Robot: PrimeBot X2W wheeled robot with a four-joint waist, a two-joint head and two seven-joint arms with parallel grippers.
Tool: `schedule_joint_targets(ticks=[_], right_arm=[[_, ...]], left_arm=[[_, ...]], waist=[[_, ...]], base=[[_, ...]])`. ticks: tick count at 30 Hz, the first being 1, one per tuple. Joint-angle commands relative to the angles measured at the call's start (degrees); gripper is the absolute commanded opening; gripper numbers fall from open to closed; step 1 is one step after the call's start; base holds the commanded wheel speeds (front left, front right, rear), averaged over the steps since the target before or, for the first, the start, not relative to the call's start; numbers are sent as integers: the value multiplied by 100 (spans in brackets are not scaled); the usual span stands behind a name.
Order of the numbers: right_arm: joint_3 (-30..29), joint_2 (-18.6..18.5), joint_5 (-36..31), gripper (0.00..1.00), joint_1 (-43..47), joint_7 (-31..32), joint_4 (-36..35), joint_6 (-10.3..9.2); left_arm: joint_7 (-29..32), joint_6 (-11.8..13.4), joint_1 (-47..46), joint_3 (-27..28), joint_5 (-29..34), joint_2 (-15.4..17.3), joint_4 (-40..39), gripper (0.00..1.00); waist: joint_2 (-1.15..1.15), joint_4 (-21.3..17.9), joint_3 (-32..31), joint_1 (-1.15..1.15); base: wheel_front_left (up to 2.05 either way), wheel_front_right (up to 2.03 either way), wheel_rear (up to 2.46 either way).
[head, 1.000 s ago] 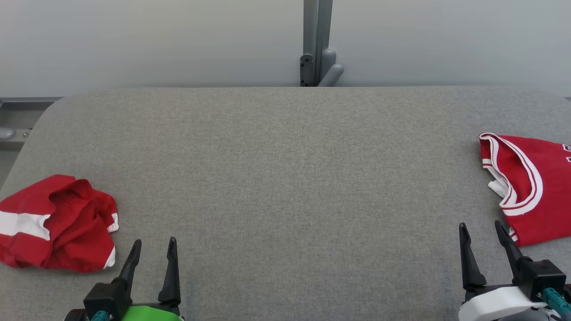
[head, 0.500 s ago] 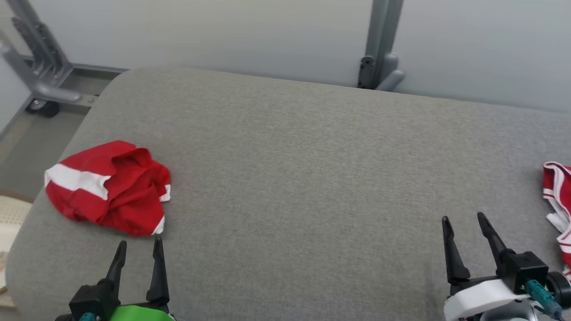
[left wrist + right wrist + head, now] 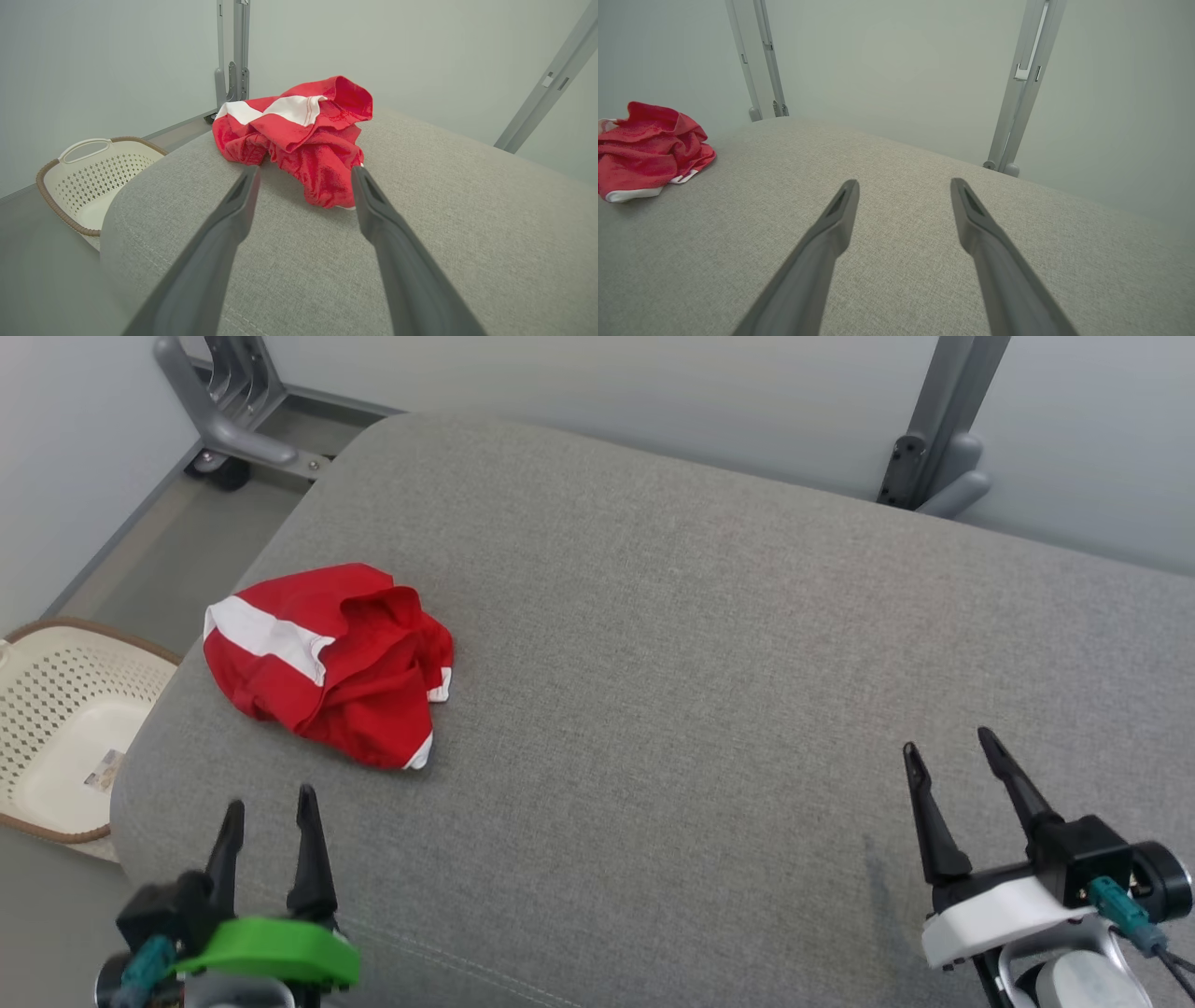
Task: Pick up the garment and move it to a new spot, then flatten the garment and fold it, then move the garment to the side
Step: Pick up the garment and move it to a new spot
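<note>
Black-fingered left claw point(image 3: 269, 803) on green mount point(image 3: 271, 950), right claw point(image 3: 945, 740) on white mount point(image 3: 990, 919), teal connectors point(image 3: 1116, 905)

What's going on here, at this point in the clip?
A crumpled red-and-white garment lies near the left end of a grey padded table. The left tool, open and empty, points at it from just short of it; the right tool, also open, hovers over bare table. Nothing has been picked up yet.

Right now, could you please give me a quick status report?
Left tool, right tool both open, empty. Crumpled red-and-white garment on grey padded table, ahead of left tool. Nothing between them.
</note>
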Motion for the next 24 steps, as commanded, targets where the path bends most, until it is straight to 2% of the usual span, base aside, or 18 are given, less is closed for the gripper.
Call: schedule_joint_targets(ticks=[1,7,11,19,20,21,22,24], right_arm=[[-6,-132,-55,100,-181,-15,-55,-9],[-2,-477,-76,100,-567,-15,-153,-9],[34,-590,-75,100,-787,-15,-200,-9],[14,-570,-17,100,-1122,-16,-234,-9],[9,-546,-11,100,-1147,-16,-230,-9],[6,-521,-3,100,-1154,-16,-219,-9],[9,-498,-2,100,-1152,-16,-202,-9],[10,-476,0,100,-1158,-16,-187,-9]], left_arm=[[0,-46,-440,33,-66,13,140,100],[61,-176,-1918,-30,-224,189,1129,100],[382,-209,-2868,-93,-282,540,2102,100],[657,-234,-4026,127,-701,785,3984,98],[673,-241,-4075,133,-750,819,4156,37],[689,-239,-4096,138,-800,846,4319,4],[705,-242,-4086,109,-803,877,4465,0],[710,-240,-4071,66,-803,906,4588,0]], waist=[[63,-174,633,0],[63,-445,1571,0],[63,-652,2069,0],[63,-1042,2482,0],[63,-1085,2478,0],[63,-1124,2462,0],[63,-1164,2437,0],[63,-1200,2405,0]], base=[[0,0,0],[0,0,0],[0,0,0],[0,0,0],[0,0,0],[0,0,0],[0,0,0],[0,0,0]])
